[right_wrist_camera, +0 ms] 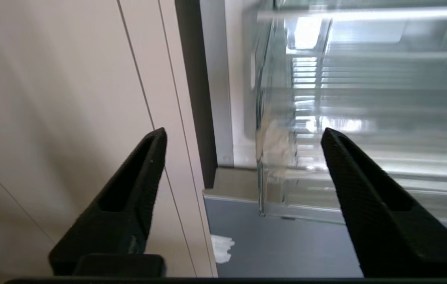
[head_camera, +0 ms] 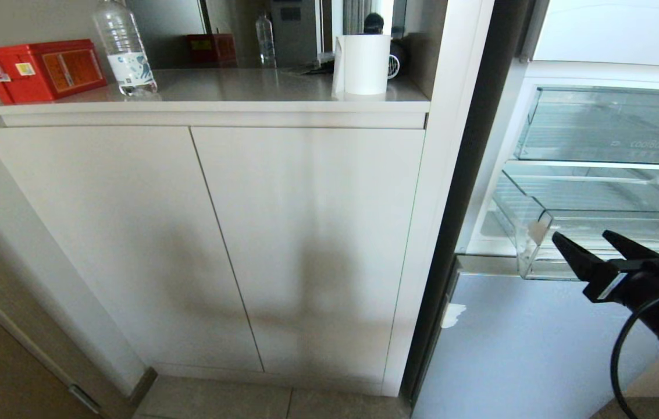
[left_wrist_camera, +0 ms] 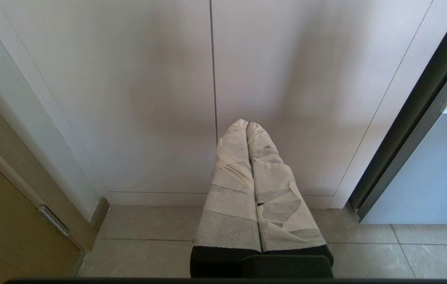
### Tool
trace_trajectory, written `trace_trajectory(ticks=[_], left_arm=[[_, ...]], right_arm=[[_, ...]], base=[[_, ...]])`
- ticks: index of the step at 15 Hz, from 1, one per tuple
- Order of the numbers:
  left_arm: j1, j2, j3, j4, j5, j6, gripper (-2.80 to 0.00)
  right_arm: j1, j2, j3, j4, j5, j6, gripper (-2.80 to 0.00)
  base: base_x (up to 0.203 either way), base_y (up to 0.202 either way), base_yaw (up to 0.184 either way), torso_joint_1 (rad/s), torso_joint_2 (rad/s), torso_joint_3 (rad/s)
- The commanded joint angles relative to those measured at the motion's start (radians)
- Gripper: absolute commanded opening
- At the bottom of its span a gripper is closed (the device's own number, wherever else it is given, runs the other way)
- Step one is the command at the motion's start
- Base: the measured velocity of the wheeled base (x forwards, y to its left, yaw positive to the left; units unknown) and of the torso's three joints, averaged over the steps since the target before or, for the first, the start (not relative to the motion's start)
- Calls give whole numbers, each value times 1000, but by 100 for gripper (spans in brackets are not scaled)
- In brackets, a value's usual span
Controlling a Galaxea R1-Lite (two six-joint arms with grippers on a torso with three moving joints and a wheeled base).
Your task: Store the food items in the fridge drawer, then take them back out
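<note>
Pale cabinet doors [head_camera: 207, 244] are filling the left, with the open fridge at right. Its fridge drawer [head_camera: 597, 233] is standing pulled out, running wide across the fridge, just ahead of and slightly above the right end effector [head_camera: 588, 240], whose fingers are gaping apart and holding nothing. No food items are showing; the drawer is looking empty. Hanging by the cabinets, the left end effector [left_wrist_camera: 247, 125] is pressing its wrapped fingers together.
</note>
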Motion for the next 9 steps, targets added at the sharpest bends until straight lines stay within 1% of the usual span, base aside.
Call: trace_trajectory(ticks=[1,4,5,6,7,9], left_arm=[[0,2,0,0,1,0,-280],[0,2,0,-1,0,0,-280],[0,2,0,0,0,0,-280],[0,2,0,1,-1,1,-280],[0,2,0,-1,1,1,-280],[0,2,0,-1,1,1,-280]], right_arm=[[-43,-187,-102,267,-3,1,0],[-152,-247,-419,823,-1,1,0],[-178,-235,-527,965,0,0,0],[-203,-199,-633,1082,1,-1,0],[-222,-131,-708,1150,1,-4,0],[-251,34,-848,1222,-1,-18,0]], base=[[0,0,0,0,0,0],[0,0,0,0,0,0],[0,0,0,0,0,0],[0,0,0,0,0,0],[0,0,0,0,0,0],[0,0,0,0,0,0]])
